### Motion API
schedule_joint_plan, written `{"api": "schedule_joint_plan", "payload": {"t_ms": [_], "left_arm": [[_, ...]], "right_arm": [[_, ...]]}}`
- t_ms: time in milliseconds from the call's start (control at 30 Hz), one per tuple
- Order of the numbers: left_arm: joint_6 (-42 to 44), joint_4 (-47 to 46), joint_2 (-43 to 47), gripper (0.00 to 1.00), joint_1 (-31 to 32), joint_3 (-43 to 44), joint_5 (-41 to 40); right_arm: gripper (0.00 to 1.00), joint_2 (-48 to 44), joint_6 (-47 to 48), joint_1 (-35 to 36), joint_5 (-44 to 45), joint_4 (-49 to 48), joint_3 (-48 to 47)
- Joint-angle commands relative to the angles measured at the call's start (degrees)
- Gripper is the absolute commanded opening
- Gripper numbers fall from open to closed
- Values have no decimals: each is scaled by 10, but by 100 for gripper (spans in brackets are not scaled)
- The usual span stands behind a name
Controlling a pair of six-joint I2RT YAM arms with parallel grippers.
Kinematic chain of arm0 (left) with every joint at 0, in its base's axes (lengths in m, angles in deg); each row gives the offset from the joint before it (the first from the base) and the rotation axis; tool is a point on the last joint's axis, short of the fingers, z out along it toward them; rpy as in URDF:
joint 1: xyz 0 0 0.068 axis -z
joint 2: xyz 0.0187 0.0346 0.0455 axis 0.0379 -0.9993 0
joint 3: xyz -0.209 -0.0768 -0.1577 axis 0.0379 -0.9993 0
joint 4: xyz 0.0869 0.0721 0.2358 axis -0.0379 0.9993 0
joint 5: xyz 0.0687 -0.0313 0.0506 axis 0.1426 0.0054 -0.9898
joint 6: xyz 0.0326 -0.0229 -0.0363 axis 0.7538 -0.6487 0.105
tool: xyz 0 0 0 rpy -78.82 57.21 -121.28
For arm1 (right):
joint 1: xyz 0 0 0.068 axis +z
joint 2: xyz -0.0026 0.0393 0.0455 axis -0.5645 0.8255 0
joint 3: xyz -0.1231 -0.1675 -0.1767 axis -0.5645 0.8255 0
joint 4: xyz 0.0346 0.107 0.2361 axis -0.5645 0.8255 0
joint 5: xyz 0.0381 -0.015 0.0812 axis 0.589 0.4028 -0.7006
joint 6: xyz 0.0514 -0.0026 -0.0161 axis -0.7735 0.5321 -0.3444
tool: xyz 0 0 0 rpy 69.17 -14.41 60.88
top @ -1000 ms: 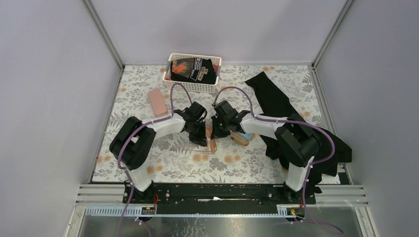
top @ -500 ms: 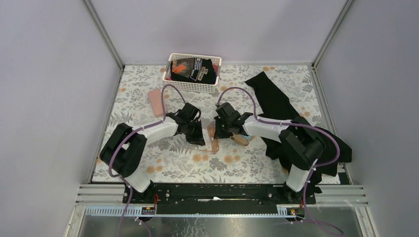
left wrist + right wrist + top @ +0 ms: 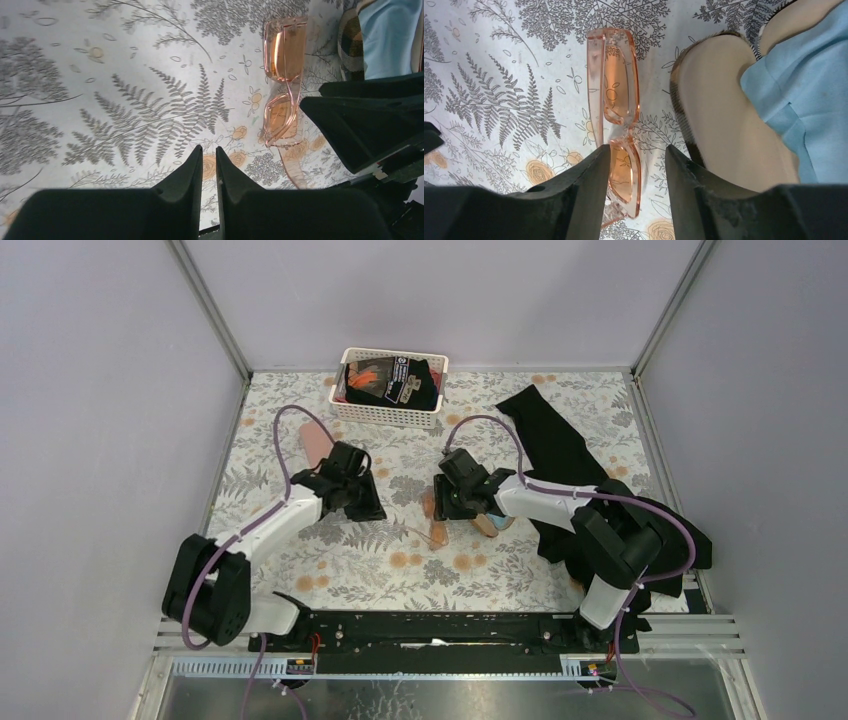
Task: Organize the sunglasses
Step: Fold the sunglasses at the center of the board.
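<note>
Pink-tinted sunglasses lie uncased beside the open plaid case; right fingers released astride them, left fingers clenched empty.

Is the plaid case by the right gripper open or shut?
Open. The plaid case shows its beige lining, with a light-blue cloth lying inside.

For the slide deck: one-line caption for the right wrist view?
Right gripper open astride orange-tinted sunglasses lying on the fern-print tablecloth, beside an open case holding a light-blue cloth.
</note>
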Motion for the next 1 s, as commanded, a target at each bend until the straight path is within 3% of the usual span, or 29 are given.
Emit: {"api": "schedule_joint_plan", "payload": {"t_ms": [0, 233, 467, 800, 967], "left_arm": [[16, 56, 39, 19, -19, 11, -43], [11, 78, 81, 20, -29, 7, -52], [13, 78, 91, 20, -29, 5, -25], [28, 58, 139, 21, -28, -11, 48], [35, 58, 159, 22, -18, -3, 69]], "right_arm": [[55, -40, -5, 12, 20, 5, -8], [63, -31, -8, 28, 23, 4, -23], [59, -43, -10, 32, 28, 8, -23], [58, -162, 36, 31, 73, 16, 10], [53, -235, 68, 31, 34, -17, 59]]}}
